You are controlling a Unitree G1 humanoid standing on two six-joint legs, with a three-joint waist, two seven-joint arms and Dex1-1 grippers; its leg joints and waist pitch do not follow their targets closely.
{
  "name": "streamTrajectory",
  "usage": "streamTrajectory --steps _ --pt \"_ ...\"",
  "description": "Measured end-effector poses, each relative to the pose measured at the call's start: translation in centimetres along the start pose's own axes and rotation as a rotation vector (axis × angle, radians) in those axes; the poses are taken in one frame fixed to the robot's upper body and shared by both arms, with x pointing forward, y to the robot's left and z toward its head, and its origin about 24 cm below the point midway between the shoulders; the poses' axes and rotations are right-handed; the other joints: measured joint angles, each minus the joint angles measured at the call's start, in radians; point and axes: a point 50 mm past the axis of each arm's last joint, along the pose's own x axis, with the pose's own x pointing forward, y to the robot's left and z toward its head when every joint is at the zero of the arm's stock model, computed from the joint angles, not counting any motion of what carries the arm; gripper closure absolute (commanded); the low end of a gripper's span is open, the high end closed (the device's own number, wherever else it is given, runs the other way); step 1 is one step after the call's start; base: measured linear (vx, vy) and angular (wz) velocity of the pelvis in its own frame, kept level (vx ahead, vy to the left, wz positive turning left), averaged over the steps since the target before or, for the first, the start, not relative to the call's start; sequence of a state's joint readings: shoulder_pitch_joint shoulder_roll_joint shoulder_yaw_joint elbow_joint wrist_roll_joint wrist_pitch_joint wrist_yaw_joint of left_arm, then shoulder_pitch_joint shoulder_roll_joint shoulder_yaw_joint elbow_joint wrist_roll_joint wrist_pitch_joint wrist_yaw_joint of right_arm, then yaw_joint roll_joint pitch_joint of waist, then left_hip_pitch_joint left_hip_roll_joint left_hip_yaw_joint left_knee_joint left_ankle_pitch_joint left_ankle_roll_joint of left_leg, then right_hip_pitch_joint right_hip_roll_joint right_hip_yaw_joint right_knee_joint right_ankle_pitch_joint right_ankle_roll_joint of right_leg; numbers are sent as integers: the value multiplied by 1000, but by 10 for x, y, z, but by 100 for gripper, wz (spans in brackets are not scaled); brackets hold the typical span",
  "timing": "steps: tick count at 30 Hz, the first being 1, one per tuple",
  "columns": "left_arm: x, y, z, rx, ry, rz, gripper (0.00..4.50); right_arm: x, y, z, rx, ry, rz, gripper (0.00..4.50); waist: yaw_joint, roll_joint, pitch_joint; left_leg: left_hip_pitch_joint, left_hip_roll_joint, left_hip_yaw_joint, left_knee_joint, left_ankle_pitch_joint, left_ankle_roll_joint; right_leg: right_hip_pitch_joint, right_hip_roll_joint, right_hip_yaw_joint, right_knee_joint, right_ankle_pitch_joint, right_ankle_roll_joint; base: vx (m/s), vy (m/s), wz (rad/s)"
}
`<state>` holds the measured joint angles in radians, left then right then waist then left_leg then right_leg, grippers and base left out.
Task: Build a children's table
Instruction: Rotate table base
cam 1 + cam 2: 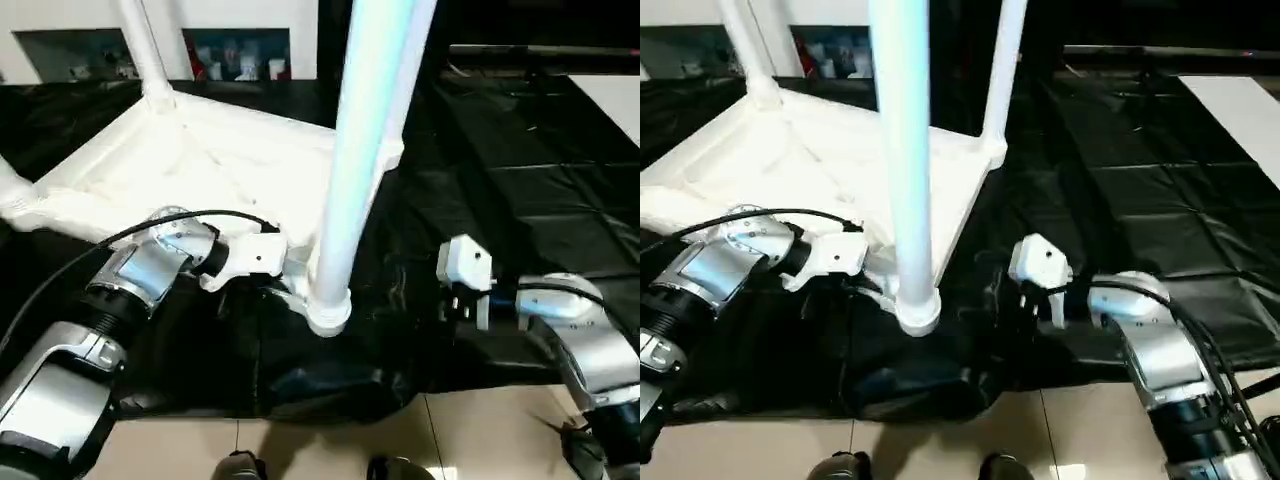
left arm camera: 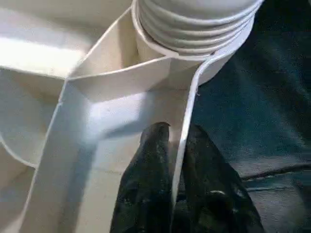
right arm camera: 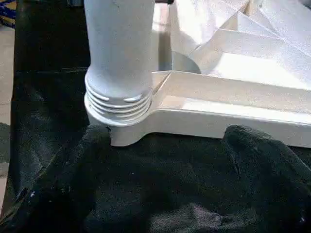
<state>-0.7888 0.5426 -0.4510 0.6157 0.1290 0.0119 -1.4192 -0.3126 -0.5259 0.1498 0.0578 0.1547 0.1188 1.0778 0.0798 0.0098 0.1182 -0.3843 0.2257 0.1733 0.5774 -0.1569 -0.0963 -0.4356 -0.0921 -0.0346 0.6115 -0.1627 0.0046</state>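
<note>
Floor: pale tiles (image 1: 330,440) at the near edge, just beyond the black cloth's hem.
Left gripper (image 2: 177,160): its two black fingers (image 2: 146,184) are pinched tight on the thin rim of the table top, just beside the near corner socket.
Right gripper (image 3: 165,160): spread wide, holding nothing, hanging over the black cloth (image 3: 160,204) and facing the near socket from a short way off.
Near corner socket (image 1: 328,312): a ribbed collar with a white tube leg (image 1: 355,160) standing upright in it.
Children's table (image 1: 200,160): upside down on the cloth, ribbed underside up.
Far legs: one (image 1: 143,45) rises at the back left corner, another (image 1: 1005,70) at the back right.
</note>
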Motion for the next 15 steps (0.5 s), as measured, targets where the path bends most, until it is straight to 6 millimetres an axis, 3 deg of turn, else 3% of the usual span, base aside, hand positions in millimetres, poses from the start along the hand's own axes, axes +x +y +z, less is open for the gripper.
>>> streamTrajectory --steps 6,11,15 --pt "10 0 7 -113 -32 46 442 1 0 0 0 1 -11 29 -7 3 -2 0 0 0 4 0 0 0 0 1 2 0 -1 0 0 0" --pt "22 5 15 -226 -76 167 448 3 0 -1 -1 8 -23 29 -23 5 -3 0 0 -1 8 0 0 1 0 1 4 2 -2 0 0 0" --pt "29 5 15 -184 -102 262 448 3 0 -2 -7 21 -33 29 -29 5 -3 -1 0 -2 8 0 0 1 0 1 4 4 -2 0 0 0"
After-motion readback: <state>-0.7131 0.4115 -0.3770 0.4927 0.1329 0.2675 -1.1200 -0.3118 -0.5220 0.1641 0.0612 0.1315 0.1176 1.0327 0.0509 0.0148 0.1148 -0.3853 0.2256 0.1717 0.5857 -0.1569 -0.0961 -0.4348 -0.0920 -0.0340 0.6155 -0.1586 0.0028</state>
